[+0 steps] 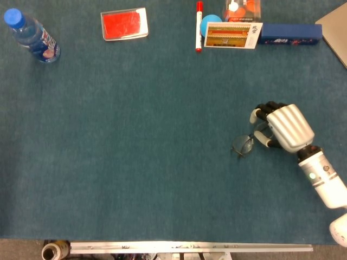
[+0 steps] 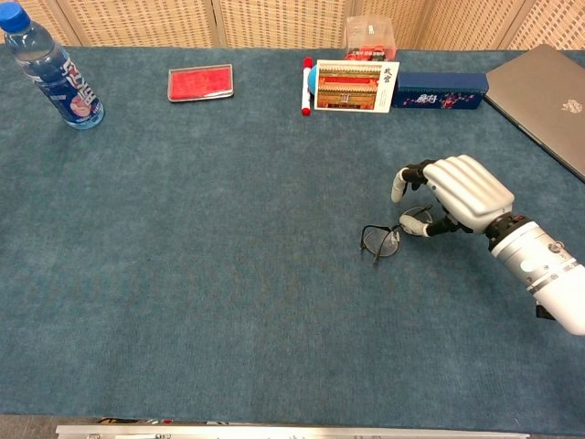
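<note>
A pair of thin wire-rimmed glasses (image 1: 242, 144) (image 2: 380, 241) lies on the blue cloth table (image 1: 135, 135) at the right. My right hand (image 1: 284, 127) (image 2: 462, 192) sits over their right end, fingers curled down. Its thumb rests on the rim of the right lens, which is partly hidden under the hand. The left lens sticks out to the left on the cloth. My left hand appears in neither view.
Along the far edge stand a water bottle (image 1: 31, 38), a red flat case (image 1: 124, 24), a red marker (image 1: 198, 26), a picture card (image 1: 233, 35) in front of a blue ball, a dark blue box (image 1: 290, 33) and a laptop (image 2: 544, 96).
</note>
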`<state>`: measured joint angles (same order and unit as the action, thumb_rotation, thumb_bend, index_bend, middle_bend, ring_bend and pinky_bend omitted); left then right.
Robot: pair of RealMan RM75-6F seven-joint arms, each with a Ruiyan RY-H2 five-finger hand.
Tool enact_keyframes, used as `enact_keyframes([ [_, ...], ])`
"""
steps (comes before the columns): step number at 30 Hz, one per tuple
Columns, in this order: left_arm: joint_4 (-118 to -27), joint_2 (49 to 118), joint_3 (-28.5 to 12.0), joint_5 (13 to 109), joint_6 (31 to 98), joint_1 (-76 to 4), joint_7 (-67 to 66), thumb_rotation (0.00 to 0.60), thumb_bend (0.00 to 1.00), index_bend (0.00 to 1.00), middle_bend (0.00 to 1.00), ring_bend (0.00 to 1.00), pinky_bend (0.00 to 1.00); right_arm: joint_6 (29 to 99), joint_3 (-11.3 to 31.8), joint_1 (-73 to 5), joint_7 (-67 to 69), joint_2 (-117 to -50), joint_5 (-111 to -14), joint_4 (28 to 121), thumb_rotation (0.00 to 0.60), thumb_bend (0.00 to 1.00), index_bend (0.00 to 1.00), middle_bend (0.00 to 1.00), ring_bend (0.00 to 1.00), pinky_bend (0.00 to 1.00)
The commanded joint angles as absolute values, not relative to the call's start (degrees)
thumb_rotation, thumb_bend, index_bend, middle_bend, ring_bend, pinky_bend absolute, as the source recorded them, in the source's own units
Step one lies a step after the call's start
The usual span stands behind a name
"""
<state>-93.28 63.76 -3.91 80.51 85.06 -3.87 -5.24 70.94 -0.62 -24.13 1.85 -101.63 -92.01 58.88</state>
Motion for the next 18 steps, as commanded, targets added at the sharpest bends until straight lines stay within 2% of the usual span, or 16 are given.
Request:
enact_keyframes([
  [1, -93.3, 63.7, -3.9, 80.5, 85.0, -3.9, -5.2, 0.6, 0.24, 0.56, 0.57, 0.44, 0.53, 70.8, -0.6, -24.2, 1.9, -101.8, -91.9, 58.6, 0.6, 0.25, 0.49, 0.48, 0.41, 0.59],
  [18, -93.5, 63.6, -3.9, 80.2, 84.9, -3.8, -5.3, 0.6, 0.24, 0.56, 0.57, 0.44, 0.53, 70.8, -0.7, -24.2, 2.4, -102.1, -91.8, 57.4, 0.6, 0.25, 0.49, 0.48, 0.4, 0.59],
])
